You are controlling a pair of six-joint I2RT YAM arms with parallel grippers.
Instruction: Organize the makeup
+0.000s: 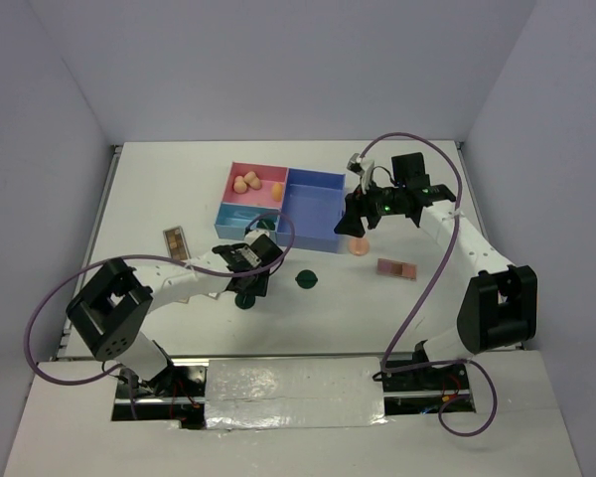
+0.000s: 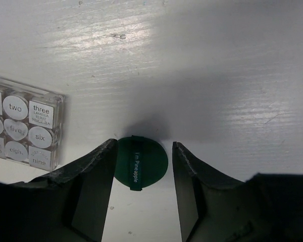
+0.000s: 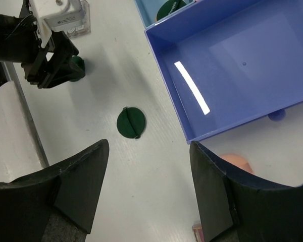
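Observation:
My left gripper (image 1: pixel 246 288) is open and low over the table, with a dark green round compact (image 2: pixel 140 161) lying between its fingers (image 2: pixel 103 156); whether they touch it I cannot tell. A second green compact (image 1: pixel 306 279) lies on the table, and it also shows in the right wrist view (image 3: pixel 131 122). My right gripper (image 1: pixel 356 227) is open and empty, above the table by the tray's right edge. A round peach puff (image 1: pixel 359 244) lies beside it, partly hidden in the right wrist view (image 3: pixel 236 162). Peach sponges (image 1: pixel 246 183) sit in the pink compartment. Palettes lie at the left (image 1: pixel 176 241) and the right (image 1: pixel 397 267).
The pink-and-blue tray (image 1: pixel 323 241) stands mid-table; its large blue compartment (image 3: pixel 237 65) holds nothing, and a green compact (image 3: pixel 169 7) lies in the light-blue one. A clear-cased palette with numbered pans (image 2: pixel 25 128) lies just left of my left gripper.

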